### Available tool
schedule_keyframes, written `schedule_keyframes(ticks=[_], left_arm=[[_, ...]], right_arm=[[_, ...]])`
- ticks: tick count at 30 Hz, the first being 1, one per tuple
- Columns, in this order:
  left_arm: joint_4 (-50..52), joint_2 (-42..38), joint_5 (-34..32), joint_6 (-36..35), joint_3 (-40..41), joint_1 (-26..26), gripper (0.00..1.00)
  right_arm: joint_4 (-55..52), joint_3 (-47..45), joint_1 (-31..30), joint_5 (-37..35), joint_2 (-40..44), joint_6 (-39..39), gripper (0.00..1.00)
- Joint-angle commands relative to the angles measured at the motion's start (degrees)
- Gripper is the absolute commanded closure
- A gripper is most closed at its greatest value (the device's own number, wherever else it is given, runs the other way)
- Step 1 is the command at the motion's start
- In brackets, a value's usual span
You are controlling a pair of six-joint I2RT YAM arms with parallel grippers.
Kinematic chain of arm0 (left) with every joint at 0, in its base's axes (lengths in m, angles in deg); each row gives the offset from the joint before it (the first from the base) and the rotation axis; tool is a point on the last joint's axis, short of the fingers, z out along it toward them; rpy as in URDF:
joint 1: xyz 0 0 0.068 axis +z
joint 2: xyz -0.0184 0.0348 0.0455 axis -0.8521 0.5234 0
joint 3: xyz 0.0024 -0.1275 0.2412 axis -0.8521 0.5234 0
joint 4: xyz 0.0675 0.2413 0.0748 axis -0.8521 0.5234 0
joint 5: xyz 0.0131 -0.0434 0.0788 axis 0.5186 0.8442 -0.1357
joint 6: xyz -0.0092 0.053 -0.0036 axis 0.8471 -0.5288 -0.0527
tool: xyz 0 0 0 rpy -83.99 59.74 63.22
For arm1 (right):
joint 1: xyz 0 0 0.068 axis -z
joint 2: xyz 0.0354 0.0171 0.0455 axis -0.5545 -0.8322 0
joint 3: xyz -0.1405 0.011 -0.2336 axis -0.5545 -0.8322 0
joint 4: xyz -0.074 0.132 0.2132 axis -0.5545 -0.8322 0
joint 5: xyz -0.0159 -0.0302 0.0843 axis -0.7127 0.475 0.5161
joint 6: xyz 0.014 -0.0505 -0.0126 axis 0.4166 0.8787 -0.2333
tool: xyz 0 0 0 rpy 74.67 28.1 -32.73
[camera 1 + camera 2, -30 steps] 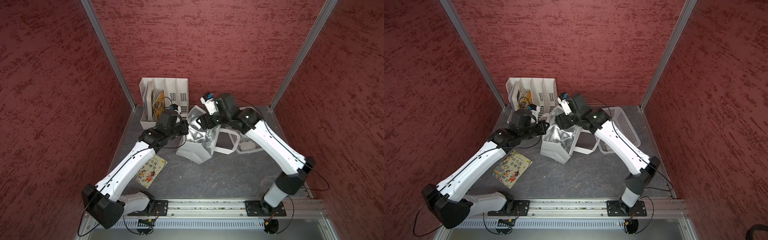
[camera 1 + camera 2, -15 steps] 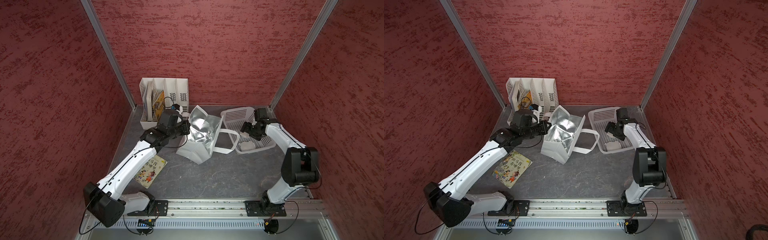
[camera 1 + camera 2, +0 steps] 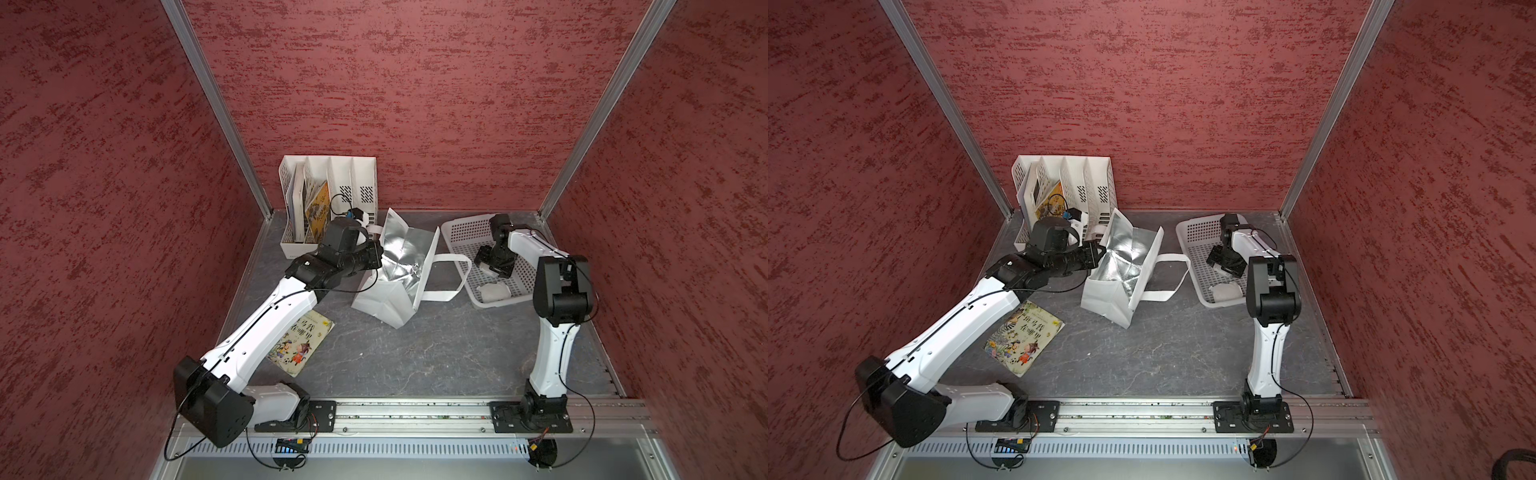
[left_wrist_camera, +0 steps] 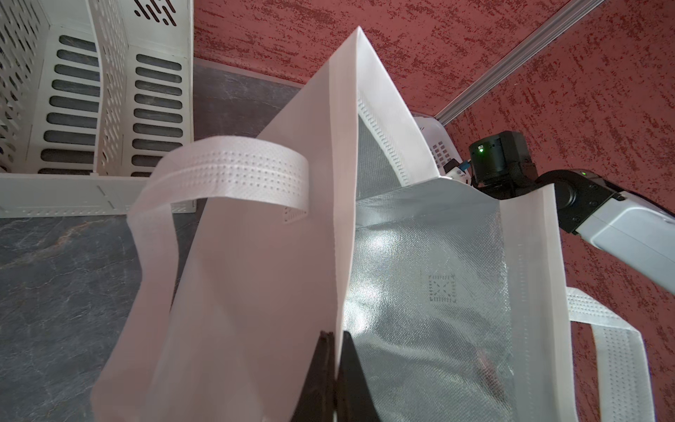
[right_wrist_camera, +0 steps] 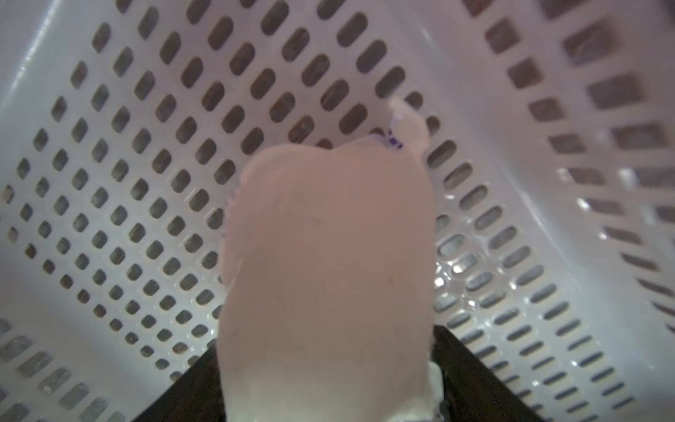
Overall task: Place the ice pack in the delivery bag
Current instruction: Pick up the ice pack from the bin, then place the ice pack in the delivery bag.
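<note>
Hovering inside the perforated plastic basket (image 5: 146,146) at the bench's (image 3: 415,353) far right corner, the right gripper (image 3: 495,268) is straddling the ice pack's (image 5: 328,255) near end. Its jaws are standing apart across the short width. The soft, pale, pillowy pack is running lengthwise straight ahead. The left gripper (image 4: 335,339) is pinching the delivery bag's (image 3: 386,299) fabric rim, with the crinkled foil mouth gaping mid-bench.

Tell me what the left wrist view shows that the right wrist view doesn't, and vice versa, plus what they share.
Only left wrist: the left gripper shut on the wall of the delivery bag, its foil lining, the file rack, the right arm. Only right wrist: the ice pack between the wide jaws of the right gripper; grip unclear. Both: the perforated basket, just a corner in the left wrist view.
</note>
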Motion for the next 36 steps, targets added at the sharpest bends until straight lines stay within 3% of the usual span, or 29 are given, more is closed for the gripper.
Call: schedule_keyframes(ticks=[1,13,19,25,30,33,36], left_arm=[[-1.6,1.4,1.1,-1.5,-2.1,0.2,1.00],[-0.7,4.2,1.4,-2.5,-6.0,0.2,1.00],[-0.8,3.9,0.6,-2.0,-5.5,0.1,1.00],[-0.8,4.5,-0.5,-2.0,-6.2,0.0,1.00],[-0.3,5.8,-1.5,-2.3,-7.5,-0.2,1.00],[-1.1,5.9,-1.7,-2.4,-7.5,-0.4,1.00],[-2.0,5.4,-1.9,-3.0,-7.4,-0.9,1.00]], right_arm=[[0.8,1.9,0.3,-1.6,-1.1,1.5,0.25],[5.2,0.9,1.1,-1.0,2.7,7.7,0.47],[12.0,-8.5,1.1,3.3,18.5,8.5,0.53],[16.3,-12.6,-1.0,15.5,38.8,8.6,0.53],[19.1,-6.9,-9.9,26.7,49.5,6.9,0.53],[15.5,-2.0,-18.2,26.7,48.8,8.5,0.52],[10.9,-0.4,-26.4,22.4,46.7,11.6,0.52]])
